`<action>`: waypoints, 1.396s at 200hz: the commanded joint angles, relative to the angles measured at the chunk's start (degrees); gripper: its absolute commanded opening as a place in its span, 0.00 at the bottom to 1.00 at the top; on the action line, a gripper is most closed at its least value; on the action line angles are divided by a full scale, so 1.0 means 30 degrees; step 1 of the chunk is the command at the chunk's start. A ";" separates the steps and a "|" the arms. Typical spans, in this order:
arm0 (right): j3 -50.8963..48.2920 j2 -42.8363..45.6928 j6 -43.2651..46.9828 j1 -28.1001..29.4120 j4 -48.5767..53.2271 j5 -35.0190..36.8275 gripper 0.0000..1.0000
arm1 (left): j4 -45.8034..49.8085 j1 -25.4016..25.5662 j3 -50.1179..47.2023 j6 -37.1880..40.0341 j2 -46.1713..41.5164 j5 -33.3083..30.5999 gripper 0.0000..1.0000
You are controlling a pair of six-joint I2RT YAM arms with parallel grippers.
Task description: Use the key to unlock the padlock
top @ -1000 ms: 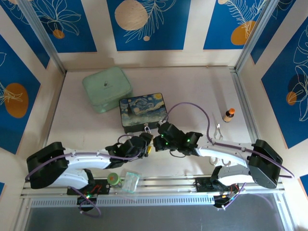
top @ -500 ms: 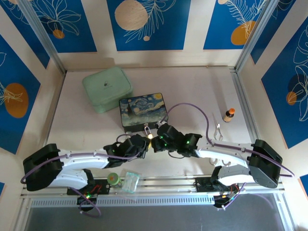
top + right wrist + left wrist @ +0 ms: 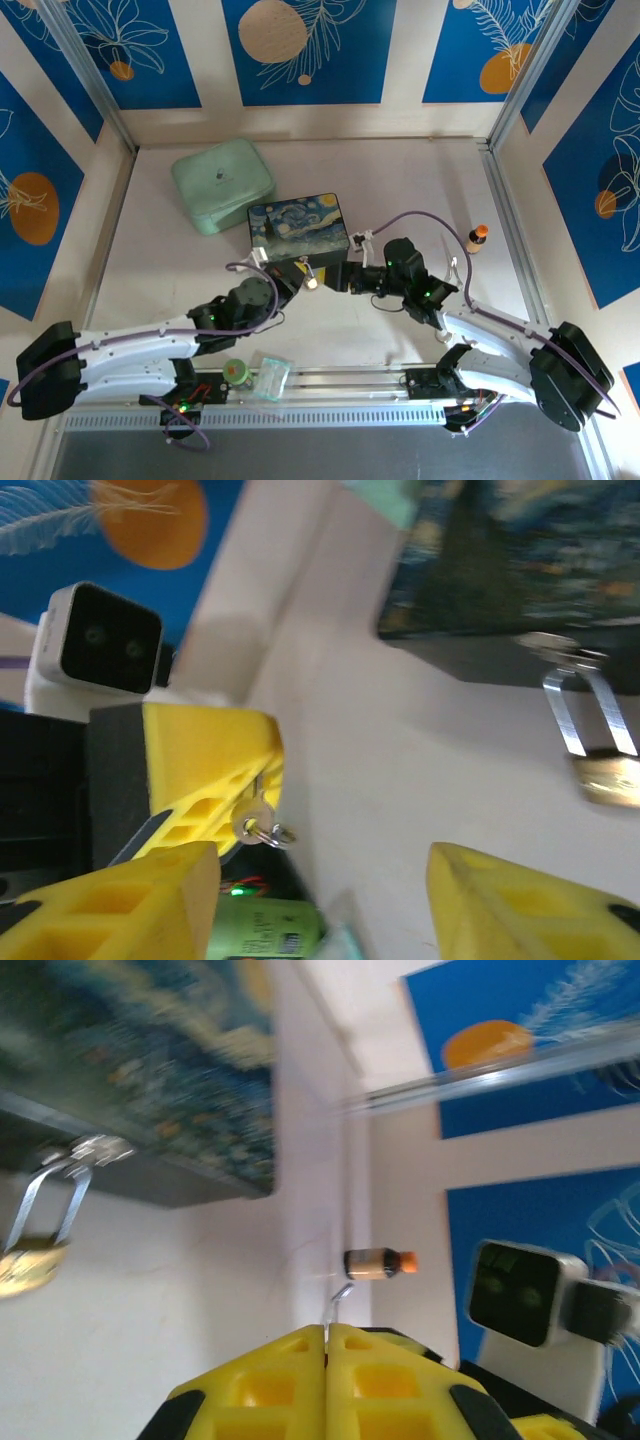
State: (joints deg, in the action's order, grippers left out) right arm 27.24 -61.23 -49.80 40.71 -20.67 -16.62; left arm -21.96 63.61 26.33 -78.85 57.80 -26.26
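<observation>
The brass padlock (image 3: 311, 281) hangs by its silver shackle from the hasp on the front of the painted box (image 3: 297, 232). It shows at the left edge of the left wrist view (image 3: 25, 1265) and at the right edge of the right wrist view (image 3: 610, 778). My left gripper (image 3: 291, 284) (image 3: 325, 1332) is shut on the key (image 3: 250, 825). The key's round head and small ring stick out of the yellow fingers (image 3: 205, 765), just left of the padlock. My right gripper (image 3: 341, 275) (image 3: 320, 880) stands open and empty, right of the padlock.
A mint-green case (image 3: 222, 185) lies behind the painted box. A small brown bottle (image 3: 475, 238) (image 3: 375, 1262) and silver scissors (image 3: 455, 272) lie at the right. A green-capped jar (image 3: 235, 370) and a clear packet (image 3: 272, 378) sit by the near rail.
My left gripper has shut on the key and risen. My right gripper has opened, let go of the key and risen.
</observation>
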 commanded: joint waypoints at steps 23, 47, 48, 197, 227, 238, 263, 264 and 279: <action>0.0833 -0.0580 -0.0443 0.0167 -0.4423 -0.3296 0.49 | -0.3141 -0.0053 0.0629 0.5084 -0.0340 0.0835 0.00; 0.0965 -0.0825 -0.0558 0.0367 -0.5454 -0.3894 0.46 | -0.4976 -0.0052 0.0280 0.4805 0.0141 0.1349 0.00; 0.0966 -0.0827 -0.0563 0.0386 -0.5450 -0.3908 0.46 | -0.4966 -0.0052 0.0278 0.4763 0.0164 0.1360 0.00; -0.0086 -0.1775 -0.1509 0.0405 -0.7013 -0.3053 0.03 | -0.3773 -0.0008 -0.0621 0.3713 -0.0862 0.0681 0.00; -0.0561 -0.1464 -0.1445 0.0268 -0.6540 -0.2864 0.00 | -0.3730 -0.0023 -0.0851 0.3754 -0.0895 0.0274 0.00; -0.0667 -0.1312 -0.1441 0.0179 -0.6317 -0.2890 0.00 | -0.3448 -0.0016 -0.0816 0.3829 -0.0954 0.0157 0.00; -0.0780 -0.0763 -0.1031 -0.0017 -0.5055 -0.2870 0.00 | -0.2886 -0.0021 -0.0928 0.3770 -0.1133 -0.0245 0.04; -0.0770 -0.0723 -0.1004 -0.0026 -0.4986 -0.2869 0.00 | -0.2837 -0.0022 -0.0926 0.3776 -0.1162 -0.0272 0.05; -0.0511 -0.0495 -0.0538 -0.0220 -0.3515 -0.3028 0.00 | -0.1384 -0.0023 -0.0683 0.3820 -0.1463 -0.0659 0.21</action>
State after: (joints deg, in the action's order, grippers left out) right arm 25.52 -65.01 -53.87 41.19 -36.91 -25.85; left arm -31.42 63.57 24.45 -67.57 55.57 -24.16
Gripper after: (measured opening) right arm 0.049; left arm 0.134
